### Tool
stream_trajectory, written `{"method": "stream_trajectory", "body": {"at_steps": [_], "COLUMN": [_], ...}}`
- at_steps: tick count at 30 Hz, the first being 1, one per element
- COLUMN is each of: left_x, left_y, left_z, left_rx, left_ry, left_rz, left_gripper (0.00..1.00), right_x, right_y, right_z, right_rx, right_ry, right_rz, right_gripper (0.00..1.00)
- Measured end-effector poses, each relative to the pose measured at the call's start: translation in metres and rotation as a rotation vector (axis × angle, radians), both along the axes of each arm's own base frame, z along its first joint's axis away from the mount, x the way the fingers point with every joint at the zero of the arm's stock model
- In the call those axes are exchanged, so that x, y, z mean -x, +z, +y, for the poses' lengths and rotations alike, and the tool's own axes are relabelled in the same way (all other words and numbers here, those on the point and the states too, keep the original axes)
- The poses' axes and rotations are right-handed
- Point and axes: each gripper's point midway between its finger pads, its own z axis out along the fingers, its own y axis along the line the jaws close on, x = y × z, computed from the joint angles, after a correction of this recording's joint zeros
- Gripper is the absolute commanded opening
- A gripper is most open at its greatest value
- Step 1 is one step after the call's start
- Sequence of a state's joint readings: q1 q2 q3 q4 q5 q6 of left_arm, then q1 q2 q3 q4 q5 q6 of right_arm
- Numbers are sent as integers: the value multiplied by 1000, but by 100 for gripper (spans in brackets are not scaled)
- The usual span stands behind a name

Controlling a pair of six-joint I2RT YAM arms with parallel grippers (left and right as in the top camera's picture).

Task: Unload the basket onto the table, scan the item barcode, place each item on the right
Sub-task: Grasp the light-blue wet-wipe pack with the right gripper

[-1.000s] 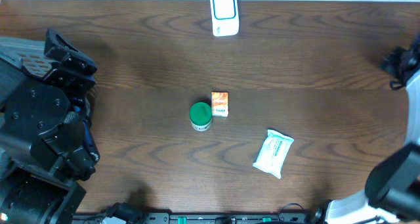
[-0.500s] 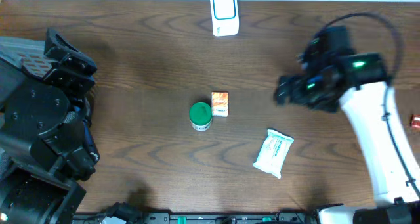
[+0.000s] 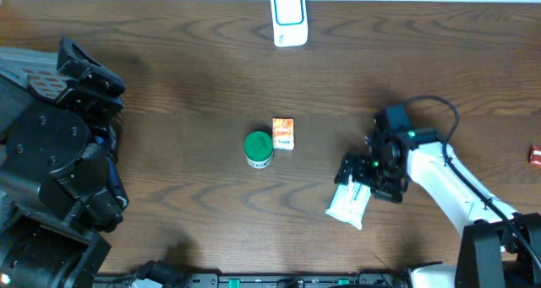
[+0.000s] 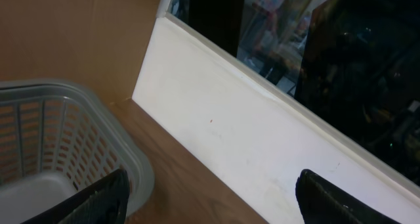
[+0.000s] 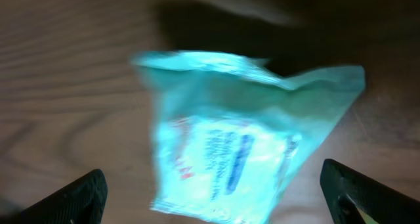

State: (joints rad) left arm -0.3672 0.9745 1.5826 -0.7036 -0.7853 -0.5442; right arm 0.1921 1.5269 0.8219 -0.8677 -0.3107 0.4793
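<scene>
We see the right arm (image 3: 439, 174) reaching in from the near right, wrist bent down, so the right gripper (image 3: 359, 176) hangs over the far end of the wipes packet (image 3: 347, 205). The packet lies flat on the table (image 3: 169, 85), right of centre. The jaws stand wide and hold nothing. The left arm (image 3: 51, 153) sits folded at the left, with the left gripper (image 4: 213, 192) also wide beside a basket (image 4: 79, 138).

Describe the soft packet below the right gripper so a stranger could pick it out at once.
On the dark brown wooden table, look right of centre, beneath the open right gripper. There lies a flat white and pale teal plastic packet with blue print. Unlike the green-lidded round jar and small orange and white box at mid-table, it is soft and crinkled.
</scene>
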Motion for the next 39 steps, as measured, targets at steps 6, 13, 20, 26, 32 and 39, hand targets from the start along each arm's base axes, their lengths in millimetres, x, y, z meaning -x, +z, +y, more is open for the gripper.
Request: {"method": "stream_trajectory", "body": {"at_steps": [6,13,20,26,32,39], "left_x": [0,0,0,0,0,0], "left_y": [0,0,0,0,0,0], "left_z": [0,0,0,0,0,0], "left_rx": [0,0,0,0,0,0], "left_ry": [0,0,0,0,0,0], "left_rz": [0,0,0,0,0,0], "left_gripper": [82,82,81,82,82,81], "right_x": [4,-14,-23,-24,-55,-51], "right_y": [-17,-20,-23,-16,64,189], "right_z": [-12,-21,-18,-12,33,80], "right_rx": [-10,-22,-51,-102,-424,-808], "right_ry": [-80,-142,-146,-150,-18,419], "right_rz": [4,-84,-145,-154,-438,-902], "right_gripper": [99,41,1,2,1,1]}}
